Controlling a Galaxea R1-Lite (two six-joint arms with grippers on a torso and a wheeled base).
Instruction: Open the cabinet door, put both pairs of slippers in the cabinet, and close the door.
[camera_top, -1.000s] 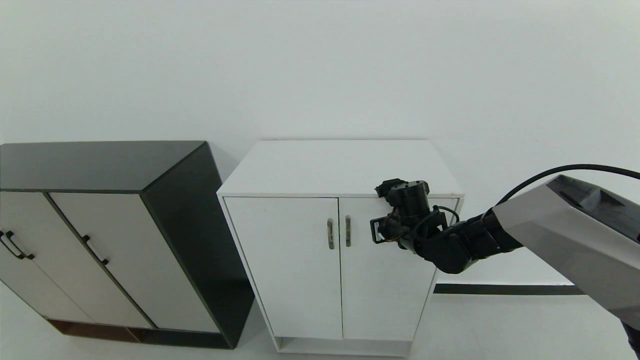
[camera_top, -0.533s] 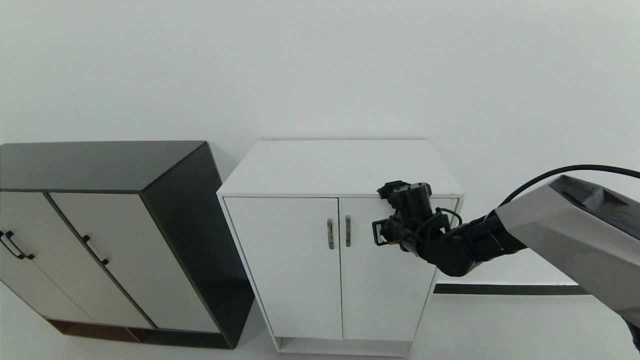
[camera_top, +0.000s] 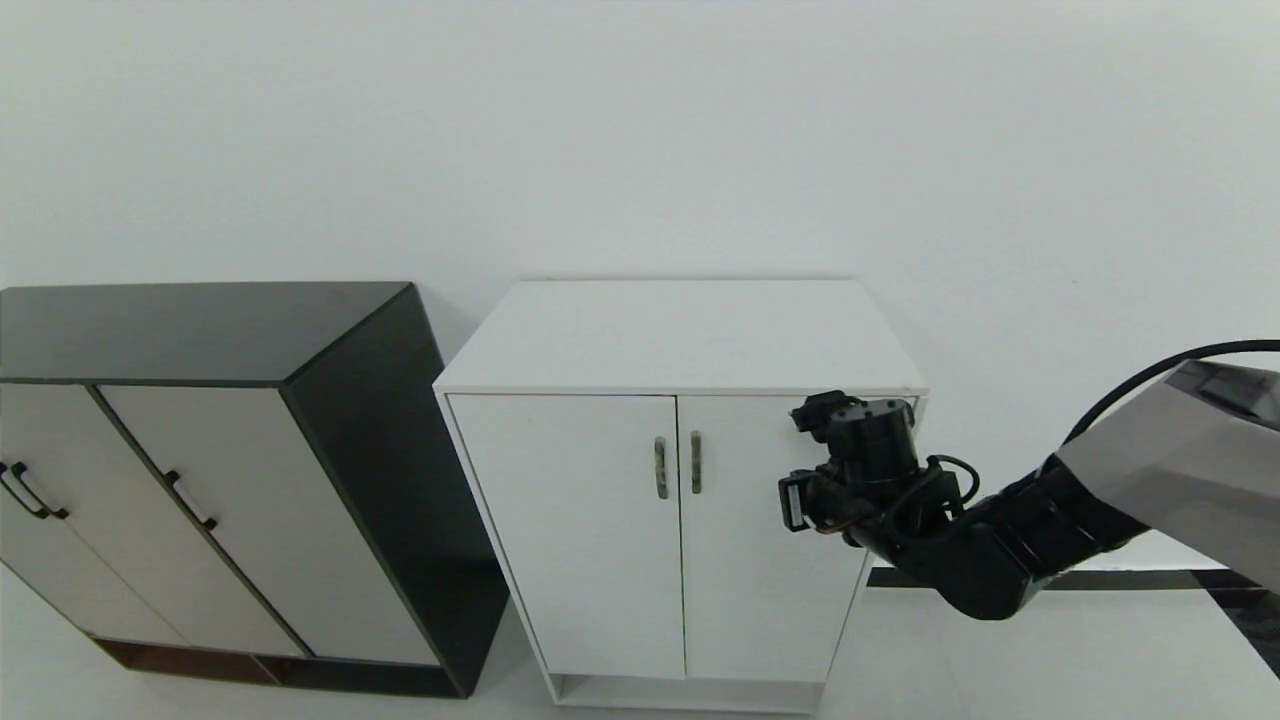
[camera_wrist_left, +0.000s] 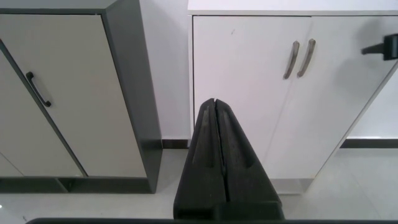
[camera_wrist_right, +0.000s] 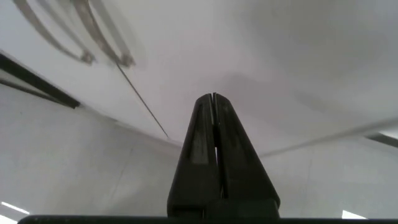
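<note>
The white cabinet stands against the wall with both doors closed. Its two metal handles sit side by side at the centre seam. My right gripper is shut and empty, held in front of the upper part of the right door, to the right of the handles and apart from them. In the right wrist view its closed fingers point at the door panel, with the handles off to one side. My left gripper is shut and empty, low and well back from the white cabinet.
A dark cabinet with pale doors and black handles stands close on the left of the white one. A black floor strip runs along the wall on the right. Open floor lies in front of both cabinets.
My right gripper has shifted to the right and a little lower across the right door, farther from the handles. The doors stay closed.
</note>
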